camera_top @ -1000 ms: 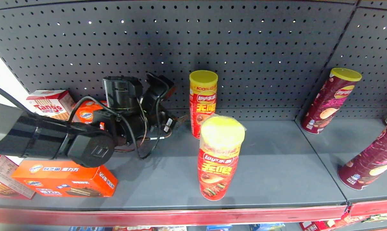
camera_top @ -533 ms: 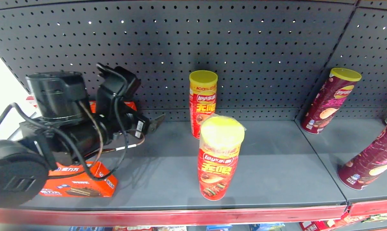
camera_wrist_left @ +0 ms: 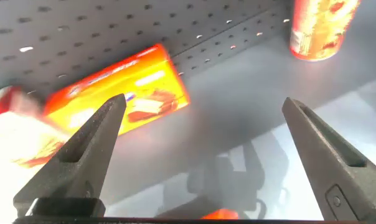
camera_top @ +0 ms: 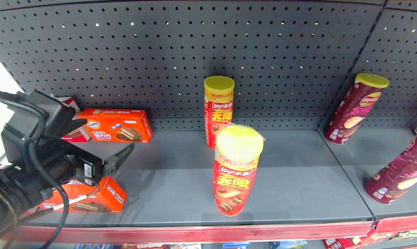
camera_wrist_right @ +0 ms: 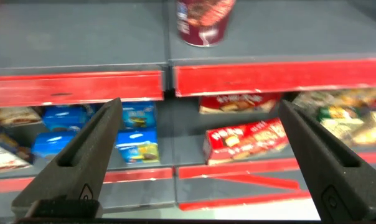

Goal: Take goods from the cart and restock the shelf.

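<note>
An orange biscuit box (camera_top: 116, 125) lies at the back of the grey shelf (camera_top: 298, 180), against the pegboard. My left gripper (camera_top: 106, 135) hovers open and empty in front of it, over the shelf's left end. In the left wrist view the same orange box (camera_wrist_left: 119, 90) lies beyond the open left gripper (camera_wrist_left: 203, 104), apart from both fingers. A second orange box (camera_top: 91, 199) lies at the front left, under the arm. My right gripper (camera_wrist_right: 200, 107) is open and empty, facing the shelf's red front edge (camera_wrist_right: 269, 78).
Two red chip cans (camera_top: 218, 110) (camera_top: 237, 169) stand mid-shelf, one behind the other. Maroon cans (camera_top: 357, 107) (camera_top: 398, 173) stand on the right section. A red-and-white box (camera_top: 73, 133) sits at the back left. Lower shelves hold packets (camera_wrist_right: 244, 140).
My left arm has drawn back from the rear of the shelf toward the front left. The orange box it had hidden now lies uncovered by the pegboard.
</note>
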You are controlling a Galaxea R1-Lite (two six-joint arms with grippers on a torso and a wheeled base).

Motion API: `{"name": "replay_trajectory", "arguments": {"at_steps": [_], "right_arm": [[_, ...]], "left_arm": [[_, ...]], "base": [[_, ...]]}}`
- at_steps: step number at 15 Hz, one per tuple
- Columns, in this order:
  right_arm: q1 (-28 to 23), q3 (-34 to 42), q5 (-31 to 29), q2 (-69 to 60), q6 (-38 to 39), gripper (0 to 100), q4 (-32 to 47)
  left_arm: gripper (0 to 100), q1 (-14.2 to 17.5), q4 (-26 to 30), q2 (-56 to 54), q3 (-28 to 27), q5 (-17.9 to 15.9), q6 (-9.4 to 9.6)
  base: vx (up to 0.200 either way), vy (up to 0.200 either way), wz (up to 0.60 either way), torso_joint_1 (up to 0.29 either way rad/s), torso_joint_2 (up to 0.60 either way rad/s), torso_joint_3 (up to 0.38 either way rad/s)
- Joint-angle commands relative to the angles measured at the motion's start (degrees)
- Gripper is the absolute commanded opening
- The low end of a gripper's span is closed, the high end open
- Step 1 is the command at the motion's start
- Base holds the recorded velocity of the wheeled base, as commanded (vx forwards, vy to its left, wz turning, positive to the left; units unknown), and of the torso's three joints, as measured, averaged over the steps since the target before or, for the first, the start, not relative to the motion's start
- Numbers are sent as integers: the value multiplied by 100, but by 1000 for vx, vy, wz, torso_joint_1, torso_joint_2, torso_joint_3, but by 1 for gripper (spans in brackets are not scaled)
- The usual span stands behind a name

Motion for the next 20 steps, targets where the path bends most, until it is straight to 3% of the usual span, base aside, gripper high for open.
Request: {"name": "replay_trajectory", "arguments": {"at_steps": [1, 7, 8, 9, 14, 16, 20], "right_arm": [[49, 0, -9, -209, 0, 100, -4], [180, -185, 360, 28, 97, 100, -13], [224, -1740, 352, 1364, 949, 100, 163], [312, -1846, 404, 1812, 1081, 100, 145], [1613, -2329, 1433, 2797, 642, 100, 101], [2518, -2355, 1406, 3359, 431, 100, 92], [3749, -2874, 897, 4818, 79, 100, 22]], "left_arm": [[100, -8, -58, -235, 253, 143, -4], [100, 0, -67, -235, 165, 134, -57], [100, -8, -67, -235, 157, 143, -162], [100, 0, -67, -235, 183, 134, -206], [100, -26, -181, -165, 192, 116, -127], [100, -35, -234, -156, 236, 116, -136], [100, -35, -199, -174, 227, 116, -136]], "base": [[0, 0, 0, 0, 0, 0], [0, 0, 0, 0, 0, 0], [0, 0, 0, 0, 0, 0], [0, 0, 0, 0, 0, 0], [0, 0, 0, 0, 0, 0], [0, 0, 0, 0, 0, 0], [0, 0, 0, 0, 0, 0]]}}
